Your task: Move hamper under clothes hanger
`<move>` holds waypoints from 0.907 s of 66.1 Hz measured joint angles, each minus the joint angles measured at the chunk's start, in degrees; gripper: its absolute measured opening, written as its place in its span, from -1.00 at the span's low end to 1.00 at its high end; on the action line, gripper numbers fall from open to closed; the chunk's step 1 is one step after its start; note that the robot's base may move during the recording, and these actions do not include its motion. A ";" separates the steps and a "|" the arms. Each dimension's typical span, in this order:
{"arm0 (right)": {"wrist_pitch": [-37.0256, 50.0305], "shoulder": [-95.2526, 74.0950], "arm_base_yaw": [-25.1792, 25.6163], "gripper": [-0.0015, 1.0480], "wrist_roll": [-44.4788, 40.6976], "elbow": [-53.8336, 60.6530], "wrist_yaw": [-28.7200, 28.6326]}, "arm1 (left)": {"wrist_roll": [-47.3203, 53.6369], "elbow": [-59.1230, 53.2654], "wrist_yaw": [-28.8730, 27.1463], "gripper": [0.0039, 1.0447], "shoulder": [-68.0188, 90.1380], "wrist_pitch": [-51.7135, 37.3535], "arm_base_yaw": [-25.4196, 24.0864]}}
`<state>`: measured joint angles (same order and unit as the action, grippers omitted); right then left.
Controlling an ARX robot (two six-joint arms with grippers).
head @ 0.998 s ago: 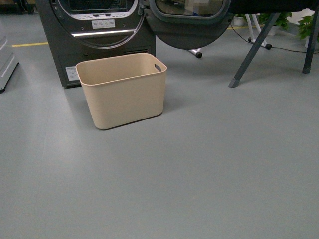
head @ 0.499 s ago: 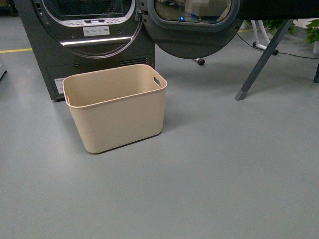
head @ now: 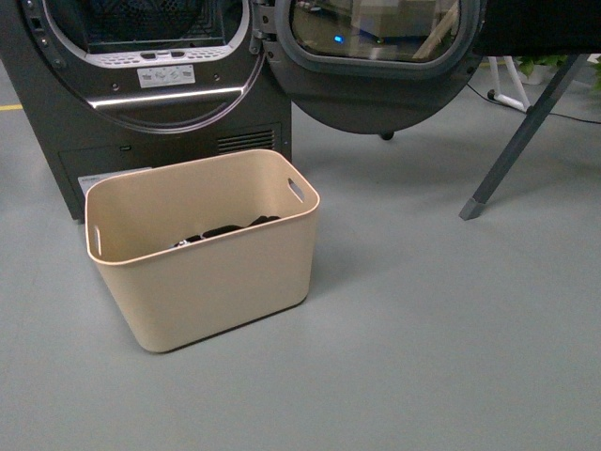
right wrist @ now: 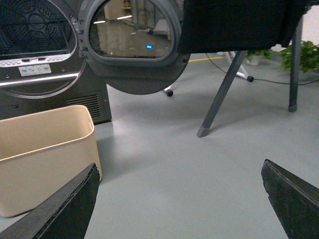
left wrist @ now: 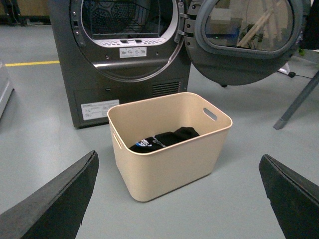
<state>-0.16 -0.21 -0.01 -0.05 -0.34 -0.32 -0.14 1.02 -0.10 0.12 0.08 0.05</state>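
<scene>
While the front view is read from the left, the dark dryer (head: 169, 141) comes first, its drum open and its lower panel reaching down behind the hamper (head: 211, 272). The hamper stands upright on the grey floor (head: 423, 357) just in front of that panel, left of centre, its far long side close to the machine; whether they touch cannot be told. Dark clothes (head: 225, 229) lie in its bottom. Its near side and both short sides with the slot handles face bare floor. The round dryer door (head: 376, 56) hangs swung open above and beyond the hamper's right corner, clear of the rim. Right of that, a broad stretch of floor runs to the slanted grey leg of the clothes hanger (head: 519, 141), well apart from the hamper, with a dark cloth (right wrist: 234, 22) draped over its top. A thin white stand (head: 505, 89) shows behind it.

The left fingers (left wrist: 60, 196) are spread wide and released, the hamper framed between them but far off. The right fingers (right wrist: 62, 211) are equally spread, grasping nothing, with the hamper's right end at one side and the hanger leg ahead.

Against half a second ago, the hamper looms larger and lower in the front view, its contents now visible, while it sits the same way before the dryer.
</scene>
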 joint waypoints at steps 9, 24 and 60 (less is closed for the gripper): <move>0.02 0.00 0.00 0.85 0.00 0.00 0.24 | 0.00 0.00 0.11 0.88 -0.07 0.00 0.00; 0.00 0.00 -0.02 0.85 0.02 0.00 0.24 | 0.00 0.00 0.13 0.88 -0.07 0.00 0.00; 0.04 0.00 0.00 0.85 0.02 -0.02 0.13 | 0.00 0.00 0.13 0.88 -0.02 0.00 0.00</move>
<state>-0.12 -0.21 -0.01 -0.03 -0.36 -0.19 -0.14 1.02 0.03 0.10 0.08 0.05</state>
